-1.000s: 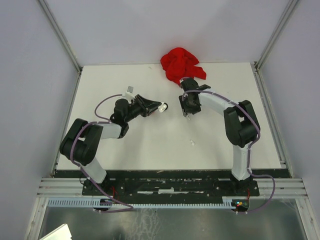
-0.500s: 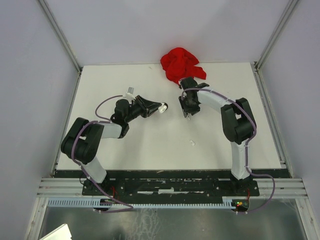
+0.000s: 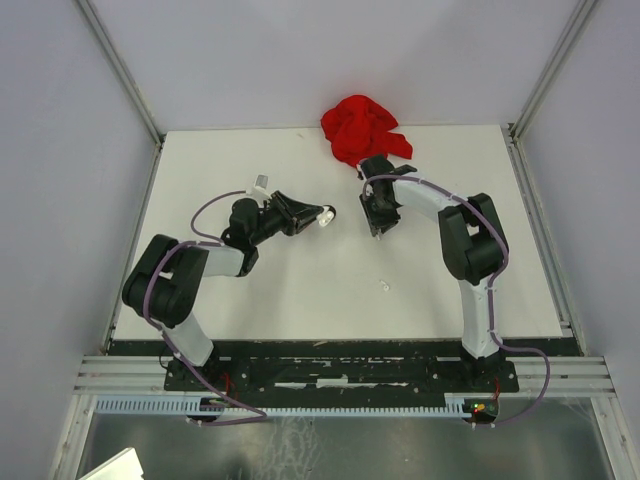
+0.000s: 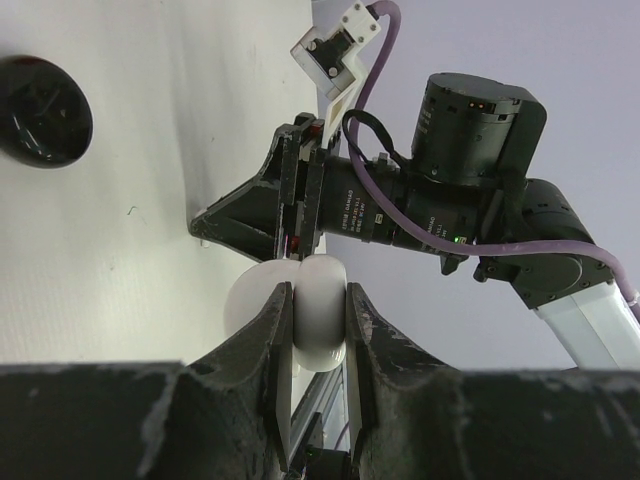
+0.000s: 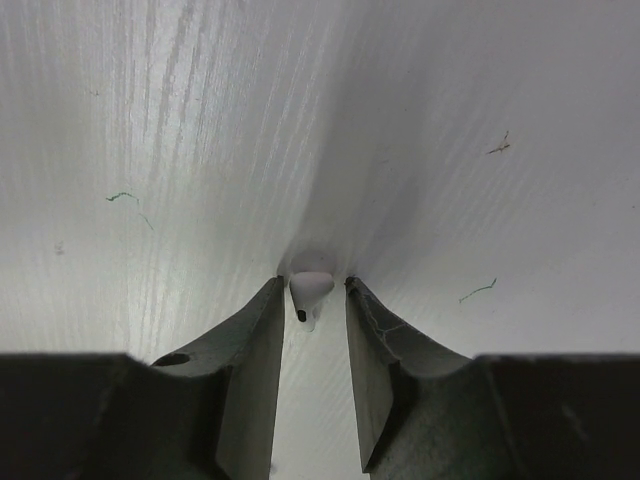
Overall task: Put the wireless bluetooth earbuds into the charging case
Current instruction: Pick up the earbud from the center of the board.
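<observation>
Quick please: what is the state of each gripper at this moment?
Left gripper: closed on the white charging case.
Right gripper: a white earbud sits between its fingertips; whether it is gripped cannot be told.

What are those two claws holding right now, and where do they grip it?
The left gripper pinches the white charging case across its sides. The right gripper holds nothing yet: it straddles a white earbud on the table.

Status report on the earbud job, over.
Left jaws shut on white case. Right jaws straddling a white earbud, grip unconfirmed. Second earbud loose on table. Red cloth behind, not blocking.
</observation>
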